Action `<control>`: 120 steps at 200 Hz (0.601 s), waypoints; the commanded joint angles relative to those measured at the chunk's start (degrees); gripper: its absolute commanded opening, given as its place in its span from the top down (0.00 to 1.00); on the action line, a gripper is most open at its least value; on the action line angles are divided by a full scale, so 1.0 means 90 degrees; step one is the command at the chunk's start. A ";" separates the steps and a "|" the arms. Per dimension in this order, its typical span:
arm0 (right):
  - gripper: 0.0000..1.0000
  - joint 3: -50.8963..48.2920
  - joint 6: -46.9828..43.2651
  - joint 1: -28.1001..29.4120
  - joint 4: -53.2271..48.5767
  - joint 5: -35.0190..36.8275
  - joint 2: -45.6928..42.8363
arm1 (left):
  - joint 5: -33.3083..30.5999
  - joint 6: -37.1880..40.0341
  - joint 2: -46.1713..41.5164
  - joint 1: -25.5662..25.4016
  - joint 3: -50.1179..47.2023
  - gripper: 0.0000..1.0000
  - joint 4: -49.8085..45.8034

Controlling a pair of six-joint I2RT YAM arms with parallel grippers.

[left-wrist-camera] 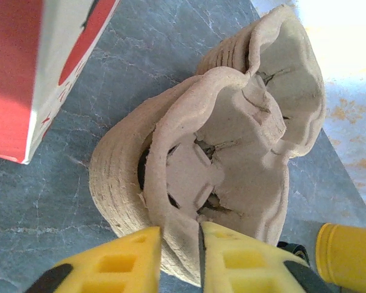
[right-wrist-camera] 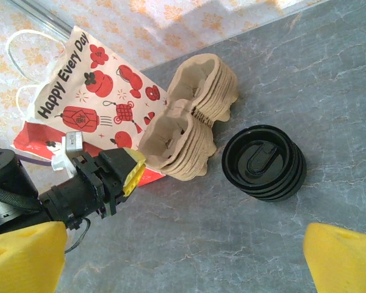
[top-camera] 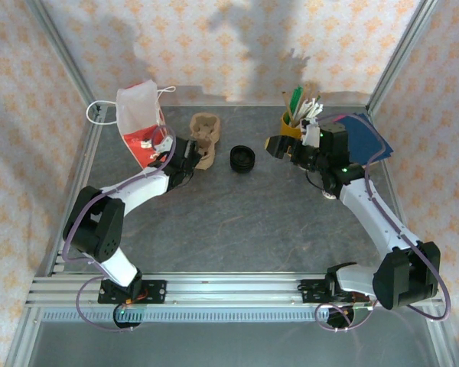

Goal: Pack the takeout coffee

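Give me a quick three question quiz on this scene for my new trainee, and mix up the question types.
1. True or false: the right gripper is shut on a lid.
2. The left gripper pinches: A a stirrer, B the rim of the pulp cup carriers, C the yellow cup?
3. Fill in: the paper bag reads "Happy Every ___".
Key: 1 false, its jaws stand wide open; 2 B; 3 Day.

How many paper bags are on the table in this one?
1. The red-and-white paper bag is at the far left of the table, just left of the pulp cup-carrier stack. I see nothing that could hide a second one.
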 commanded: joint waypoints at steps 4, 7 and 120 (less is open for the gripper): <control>0.02 0.0152 -0.0148 0.0026 -0.0047 0.0104 -0.0024 | -0.0144 0.0019 0.0035 0.0057 0.0175 0.83 0.0198; 0.02 0.0152 -0.0144 0.0026 -0.0043 0.0110 -0.0024 | -0.0146 0.0013 0.0028 0.0057 0.0173 0.83 0.0203; 0.02 0.0250 -0.0058 0.0027 -0.0008 0.0172 -0.0118 | -0.0088 0.0117 -0.0665 0.0075 0.0136 1.00 0.0596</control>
